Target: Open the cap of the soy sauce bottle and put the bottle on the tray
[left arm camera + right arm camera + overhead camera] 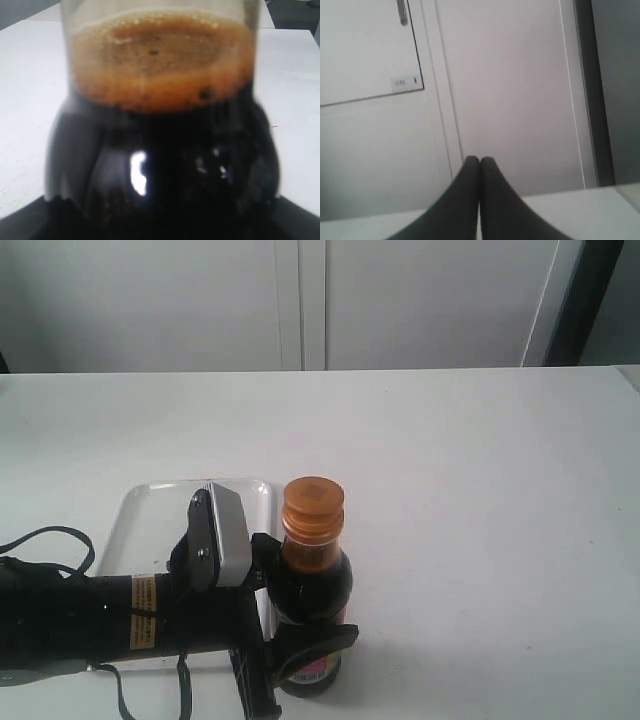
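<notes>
The soy sauce bottle [318, 585] stands upright just right of the tray [150, 520], dark liquid inside and a bit of label near its base. Its orange cap [313, 503] sits closed on top. My left gripper [302, 597] comes in from the left and is shut on the bottle's body, one black finger on each side. Whether the base rests on the table cannot be told. In the left wrist view the bottle [160, 150] fills the picture, with brown foam over black liquid. My right gripper [479, 161] is shut and empty, facing a cabinet, and is out of the exterior view.
The white table [480, 490] stretches to the right and behind the bottle. The left arm and its cables [60, 610] cover the tray's near edge. Pale cabinet doors [300, 300] stand behind the table.
</notes>
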